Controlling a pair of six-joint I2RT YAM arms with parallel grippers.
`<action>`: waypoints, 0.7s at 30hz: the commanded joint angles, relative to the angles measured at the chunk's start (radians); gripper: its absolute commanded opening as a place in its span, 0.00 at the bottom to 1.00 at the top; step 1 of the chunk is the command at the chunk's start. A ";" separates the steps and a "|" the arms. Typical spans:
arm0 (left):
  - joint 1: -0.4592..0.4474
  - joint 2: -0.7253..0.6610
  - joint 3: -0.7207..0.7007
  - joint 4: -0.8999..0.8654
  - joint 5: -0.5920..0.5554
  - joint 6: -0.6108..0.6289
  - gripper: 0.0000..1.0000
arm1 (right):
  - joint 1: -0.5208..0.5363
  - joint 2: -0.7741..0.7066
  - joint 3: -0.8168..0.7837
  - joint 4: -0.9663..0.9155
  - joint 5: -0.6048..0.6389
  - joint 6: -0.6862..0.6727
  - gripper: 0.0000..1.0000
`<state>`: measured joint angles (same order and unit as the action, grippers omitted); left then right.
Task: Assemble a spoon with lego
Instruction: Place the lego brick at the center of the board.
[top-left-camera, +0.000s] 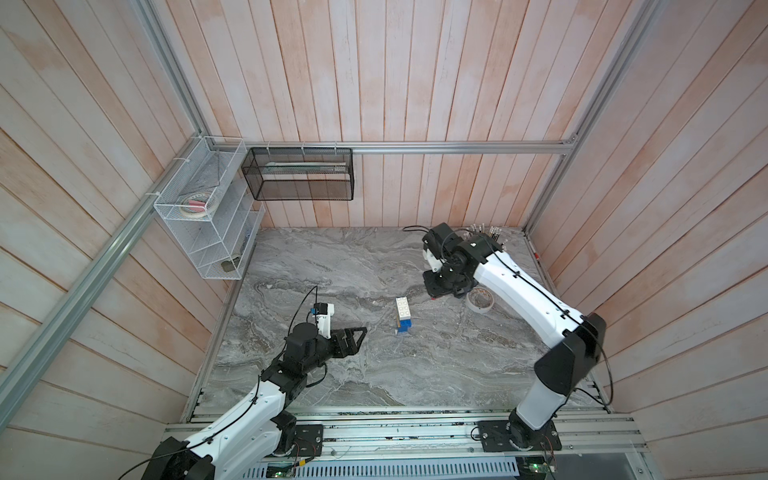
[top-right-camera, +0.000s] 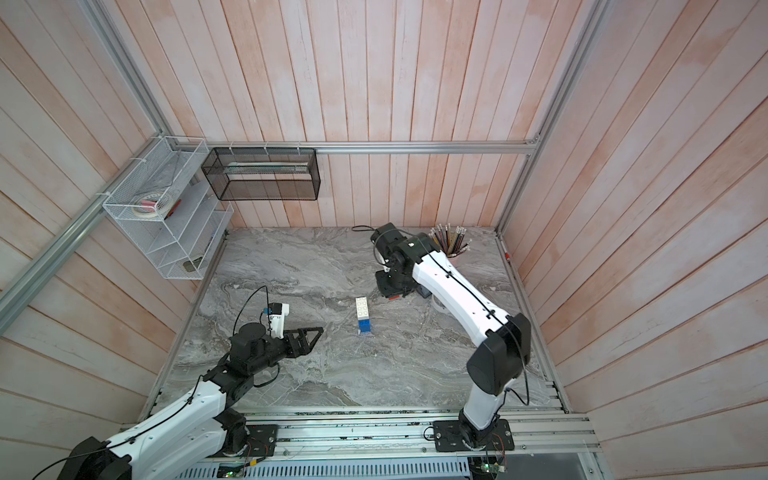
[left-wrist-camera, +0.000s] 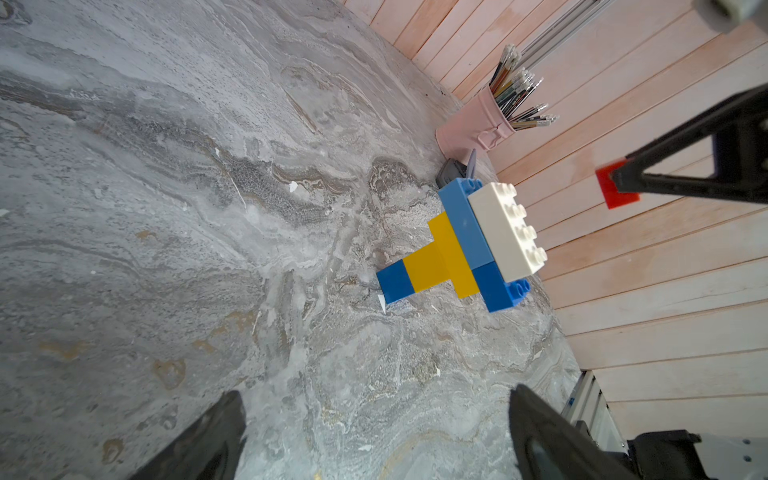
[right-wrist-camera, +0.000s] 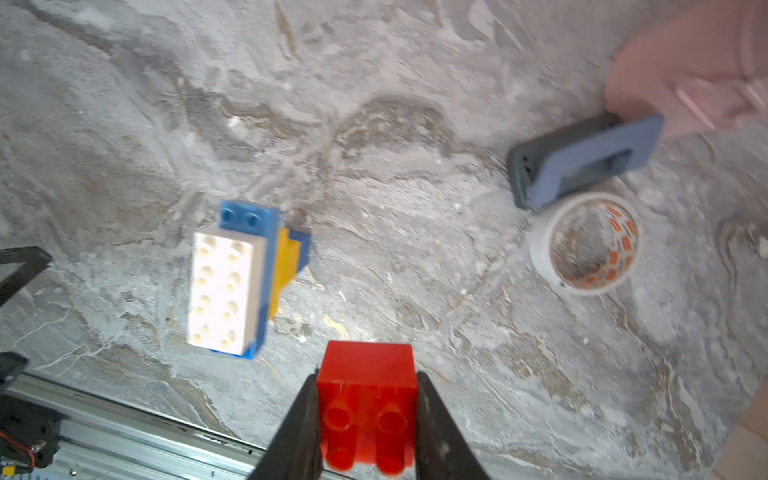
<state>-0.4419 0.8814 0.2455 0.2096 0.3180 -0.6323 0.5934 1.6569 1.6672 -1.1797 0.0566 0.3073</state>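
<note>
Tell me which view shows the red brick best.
Right wrist: the red brick fills the foreground, studs visible, clamped in the right gripper. Left wrist shows one corner; both top views only a red sliver.

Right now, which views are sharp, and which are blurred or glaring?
Right wrist view: soft throughout, the white brick glares, its studs washed out; left wrist view: the spoon is crisp, the near jaws are out of focus; both top views: sharp, the wall planks fan outward.
</note>
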 joint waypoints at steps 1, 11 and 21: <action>-0.003 -0.010 -0.015 0.004 0.011 0.007 1.00 | -0.054 -0.081 -0.201 0.126 -0.050 0.017 0.00; -0.004 0.033 -0.015 0.030 0.015 0.008 1.00 | -0.070 -0.073 -0.671 0.465 -0.179 0.061 0.00; -0.004 0.059 -0.018 0.040 0.013 0.007 1.00 | -0.029 0.003 -0.730 0.532 -0.141 0.084 0.34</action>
<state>-0.4419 0.9329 0.2436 0.2264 0.3180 -0.6319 0.5514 1.6363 0.9577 -0.7147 -0.0917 0.3725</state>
